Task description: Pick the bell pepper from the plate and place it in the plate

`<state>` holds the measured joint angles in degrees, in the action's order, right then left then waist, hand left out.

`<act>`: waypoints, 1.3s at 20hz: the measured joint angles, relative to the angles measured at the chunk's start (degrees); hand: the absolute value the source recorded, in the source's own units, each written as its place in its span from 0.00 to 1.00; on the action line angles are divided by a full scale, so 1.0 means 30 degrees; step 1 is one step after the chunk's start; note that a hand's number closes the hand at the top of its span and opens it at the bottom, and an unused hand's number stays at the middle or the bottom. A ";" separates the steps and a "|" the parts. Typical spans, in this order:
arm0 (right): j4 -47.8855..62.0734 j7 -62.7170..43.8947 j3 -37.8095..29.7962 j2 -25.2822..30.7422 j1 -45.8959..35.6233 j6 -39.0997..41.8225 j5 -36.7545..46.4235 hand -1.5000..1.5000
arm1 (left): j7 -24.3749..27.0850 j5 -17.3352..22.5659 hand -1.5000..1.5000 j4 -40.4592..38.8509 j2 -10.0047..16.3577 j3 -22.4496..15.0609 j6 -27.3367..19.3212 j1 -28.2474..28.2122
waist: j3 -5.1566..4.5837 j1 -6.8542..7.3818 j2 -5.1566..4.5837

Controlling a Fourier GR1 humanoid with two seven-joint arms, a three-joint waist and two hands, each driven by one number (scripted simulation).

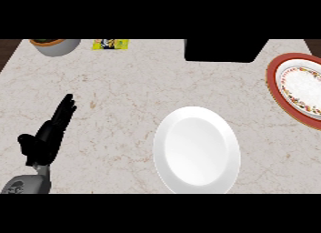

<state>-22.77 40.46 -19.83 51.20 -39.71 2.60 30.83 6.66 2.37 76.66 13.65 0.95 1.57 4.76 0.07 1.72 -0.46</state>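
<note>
- Left robot hand (52,129): wide, fingers straight.
- White plate (196,150): on the bench (122,82), right of the robot hand.
- Red-rimmed plate (273,79): farther right, beyond it.

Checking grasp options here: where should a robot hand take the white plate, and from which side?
The white plate lies flat, so only its edge offers a pinch: probably the left rim, from the left, nearest the left robot hand.

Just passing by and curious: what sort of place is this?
Likely a kitchen: a marbled counter with a white plate, a red-rimmed plate at its right edge and a small pot at the back.
</note>
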 measured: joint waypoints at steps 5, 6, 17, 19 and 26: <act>0.1346 -0.1009 0.0366 -0.1615 -0.1605 -0.1242 0.0573 1.00 | 0.0119 -0.0138 0.50 -0.0258 -0.0133 0.0010 0.0099 0.0213 | 0.0010 0.0091 -0.0047; 0.1600 -0.1280 0.0094 -0.1824 -0.1840 -0.1331 0.0324 1.00 | 0.0075 -0.0203 0.50 -0.0223 -0.0254 -0.0051 -0.0001 0.0223 | 0.0015 0.0086 -0.0050; 0.4098 -0.3964 -0.1188 -0.3233 -0.3392 -0.2419 -0.0631 0.00 | 0.0086 -0.0279 0.50 -0.0156 -0.0368 0.0069 0.0162 0.0265 | 0.0034 0.0216 -0.0148; 0.4252 -0.3892 -0.1872 -0.3132 -0.3529 -0.2151 -0.1319 0.00 | 0.0022 -0.0368 0.50 0.0009 -0.0416 0.0046 0.0048 0.0270 | 0.0045 0.0245 -0.0164; 0.4850 -0.3219 -0.5052 -0.1458 -0.2933 0.0438 -0.4561 0.00 | 0.0154 -0.0220 0.50 -0.0026 -0.0354 0.0316 0.0145 0.0191 | 0.0076 0.0069 -0.0186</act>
<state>-8.22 30.80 -34.99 46.83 -48.51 3.92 17.14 7.12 1.71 76.58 12.59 1.90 2.00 5.33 0.30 1.93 -1.02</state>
